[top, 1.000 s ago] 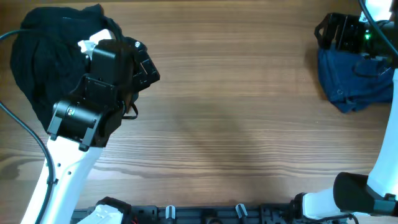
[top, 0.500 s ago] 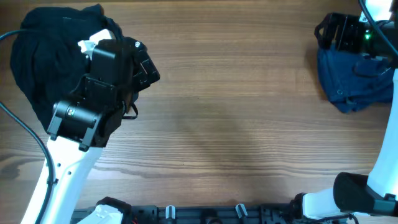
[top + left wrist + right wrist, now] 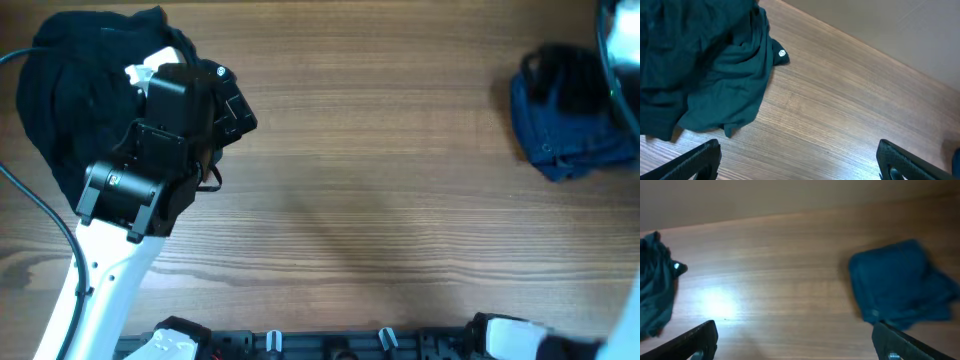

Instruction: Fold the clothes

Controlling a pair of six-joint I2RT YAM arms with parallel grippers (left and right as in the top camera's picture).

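shorts (image 3: 572, 135) far right, garment heap (image 3: 70, 100) far left

The table (image 3: 380, 150) under me is wood, fine straight grain, smooth with a satin finish that throws back a pale glare in my right wrist view. The shorts (image 3: 570, 135) are navy woven cloth, matt and creased. The black garment heap (image 3: 70, 90) is softer, limp cloth, also matt, bearing a small white round mark (image 3: 781, 53). My left arm (image 3: 100, 290) wears a glossy white plastic shell and matt black housing. My left claw (image 3: 797, 162) and right claw (image 3: 795, 342) look like matt black plastic.
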